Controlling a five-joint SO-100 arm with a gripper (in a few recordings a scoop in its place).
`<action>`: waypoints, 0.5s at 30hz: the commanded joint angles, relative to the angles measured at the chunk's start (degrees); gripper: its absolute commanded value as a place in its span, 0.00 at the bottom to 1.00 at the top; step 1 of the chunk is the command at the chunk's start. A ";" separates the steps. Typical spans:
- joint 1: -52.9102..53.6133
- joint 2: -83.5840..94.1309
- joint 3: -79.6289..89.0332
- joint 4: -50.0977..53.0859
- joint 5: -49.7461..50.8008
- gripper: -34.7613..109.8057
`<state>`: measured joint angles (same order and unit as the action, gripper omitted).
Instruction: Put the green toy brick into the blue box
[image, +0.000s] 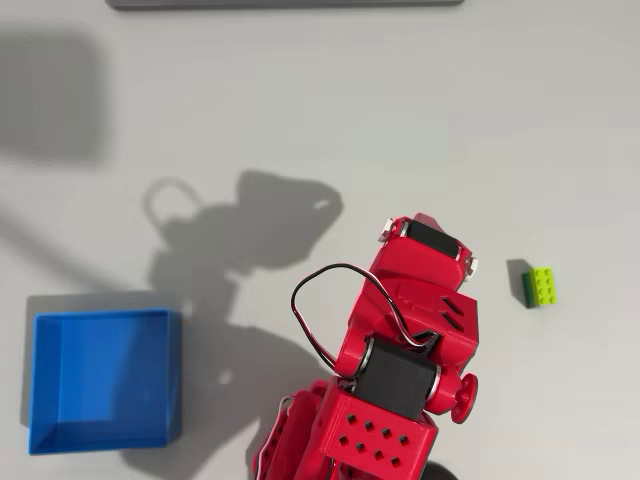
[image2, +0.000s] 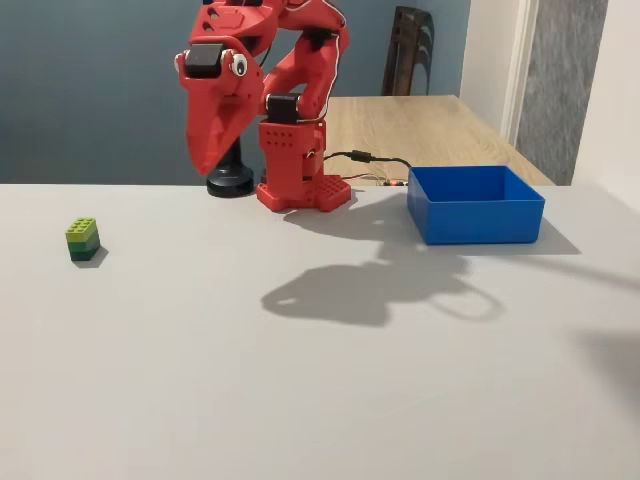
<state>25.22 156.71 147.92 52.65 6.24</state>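
We saw the hand (image2: 205, 160) raised, clenched, empty; green toy brick (image2: 82, 239) and blue box (image2: 474, 205) well apart on desk (image2: 320, 380).

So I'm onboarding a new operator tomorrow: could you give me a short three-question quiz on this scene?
1. True or false: the green toy brick already lies inside the blue box.
2. In the fixed view, the brick lies on which side of the red arm's base? A left, B right, C behind.
3. Fill in: the gripper hangs in the air with its fingers ____.

Key: 1 false, it lies on the bare table; 2 B; 3 shut, holding nothing.
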 joint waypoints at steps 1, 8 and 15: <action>-27.60 36.12 29.36 2.37 -10.02 0.24; -27.60 36.12 29.36 2.37 -9.67 0.24; -27.60 36.12 29.36 2.37 -10.02 0.24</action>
<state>-1.49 191.60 177.89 54.84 -2.81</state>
